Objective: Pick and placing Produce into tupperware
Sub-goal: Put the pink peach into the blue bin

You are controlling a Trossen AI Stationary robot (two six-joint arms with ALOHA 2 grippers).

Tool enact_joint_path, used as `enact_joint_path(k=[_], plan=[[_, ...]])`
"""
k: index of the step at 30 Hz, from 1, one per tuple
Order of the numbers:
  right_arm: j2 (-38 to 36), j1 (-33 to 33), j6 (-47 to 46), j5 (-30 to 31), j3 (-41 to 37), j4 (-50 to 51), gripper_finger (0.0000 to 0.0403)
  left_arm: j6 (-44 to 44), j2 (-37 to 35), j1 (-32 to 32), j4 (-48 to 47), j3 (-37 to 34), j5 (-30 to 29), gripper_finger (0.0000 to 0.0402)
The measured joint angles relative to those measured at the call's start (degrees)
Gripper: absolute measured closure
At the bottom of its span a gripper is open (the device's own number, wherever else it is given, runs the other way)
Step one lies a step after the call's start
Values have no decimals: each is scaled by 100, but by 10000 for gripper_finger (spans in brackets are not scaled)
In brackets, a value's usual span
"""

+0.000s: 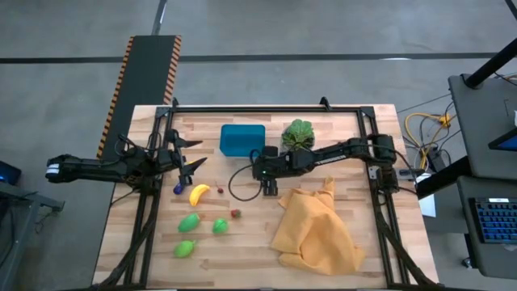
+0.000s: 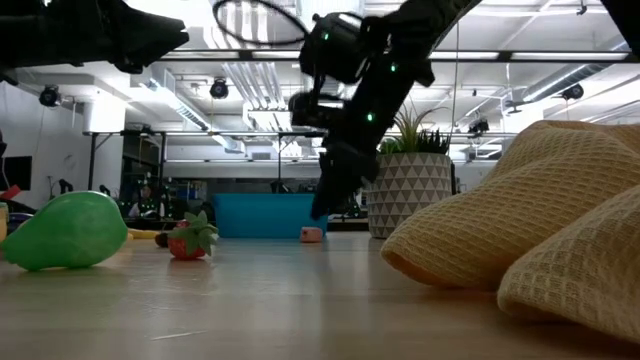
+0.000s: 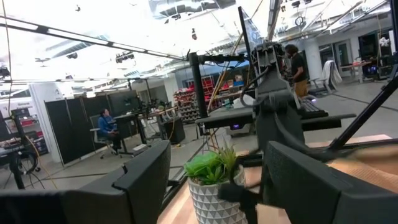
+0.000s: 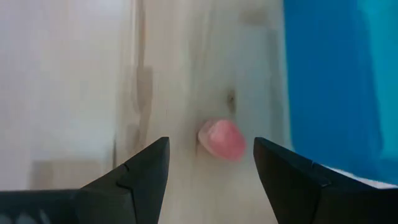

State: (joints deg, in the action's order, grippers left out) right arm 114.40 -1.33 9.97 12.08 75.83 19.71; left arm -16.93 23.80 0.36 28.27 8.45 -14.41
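The teal tupperware (image 1: 241,139) stands at the table's far middle and shows in the low view (image 2: 262,215). A small pink piece (image 4: 221,138) lies on the table right beside its wall, also seen in the low view (image 2: 311,234). My right gripper (image 4: 210,163) is open, points down a little above this piece, one finger on either side, touching nothing; it shows in the high view (image 1: 259,158). A yellow banana (image 1: 199,193), a purple piece (image 1: 178,188), three green pieces (image 1: 188,221) and a red strawberry (image 1: 236,213) lie at the near left. My left gripper (image 1: 192,155) is open and empty, held above the table's left side.
A leafy plant in a white patterned pot (image 1: 299,134) stands just right of the tupperware. A crumpled yellow cloth (image 1: 317,230) lies at the near right. A black cable (image 1: 238,182) loops below my right arm. People show in the room behind the table.
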Motion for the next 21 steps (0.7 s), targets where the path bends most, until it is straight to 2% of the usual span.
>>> enact_joint_path(k=[21], plan=[[237,-231,-92,-350,166,-108,177,-2,-8,0,31,-2,0,152]])
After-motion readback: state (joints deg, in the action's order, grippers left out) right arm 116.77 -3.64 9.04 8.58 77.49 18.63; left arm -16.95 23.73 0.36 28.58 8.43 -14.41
